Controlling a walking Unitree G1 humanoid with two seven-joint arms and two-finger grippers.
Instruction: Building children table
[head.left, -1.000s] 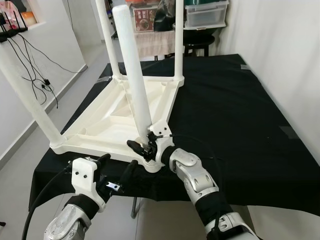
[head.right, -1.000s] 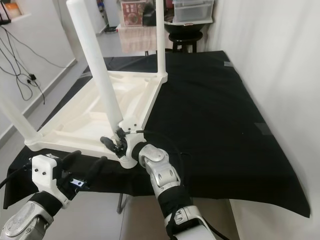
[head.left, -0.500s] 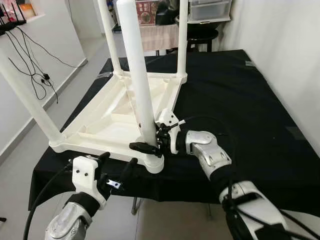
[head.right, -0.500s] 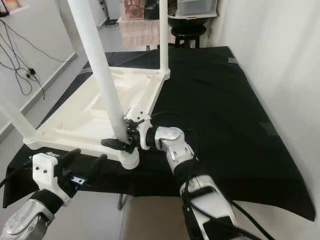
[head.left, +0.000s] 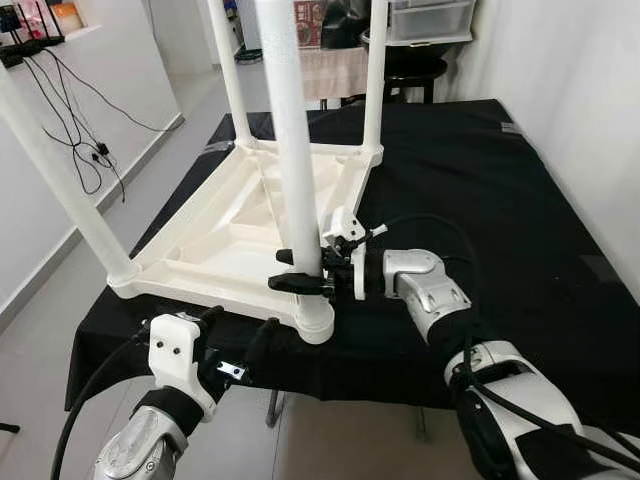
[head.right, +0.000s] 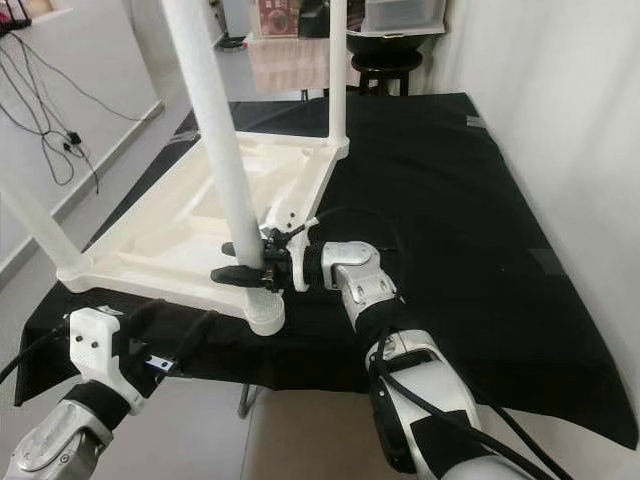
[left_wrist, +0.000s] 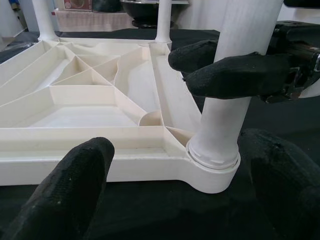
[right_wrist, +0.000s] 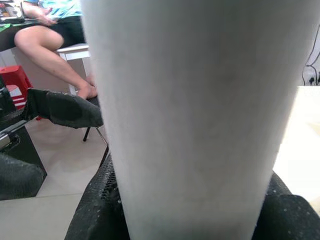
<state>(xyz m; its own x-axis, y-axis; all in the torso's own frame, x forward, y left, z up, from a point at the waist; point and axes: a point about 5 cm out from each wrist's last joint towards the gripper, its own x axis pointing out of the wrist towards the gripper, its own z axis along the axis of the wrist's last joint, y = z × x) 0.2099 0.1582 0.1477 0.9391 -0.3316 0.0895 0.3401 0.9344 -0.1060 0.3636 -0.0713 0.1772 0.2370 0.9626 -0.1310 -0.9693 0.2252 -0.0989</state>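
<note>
The upturned table (head.left: 235, 225) lies on the black cloth (head.left: 480, 200), filling the left half of the frame, its four legs pointing up. The nearest leg (head.left: 296, 160) stands at centre frame in the near corner socket (head.left: 314, 322). The right gripper (head.left: 300, 270) comes in from the right, one finger on each side of that leg, just above the socket. The left gripper (head.left: 238, 335) sits at lower left, below and in front of the table's near edge, apart from it. A stool (head.left: 415, 70) stands beyond the cloth at upper centre. Cables (head.left: 85, 125) hang on the wall at upper left.
</note>
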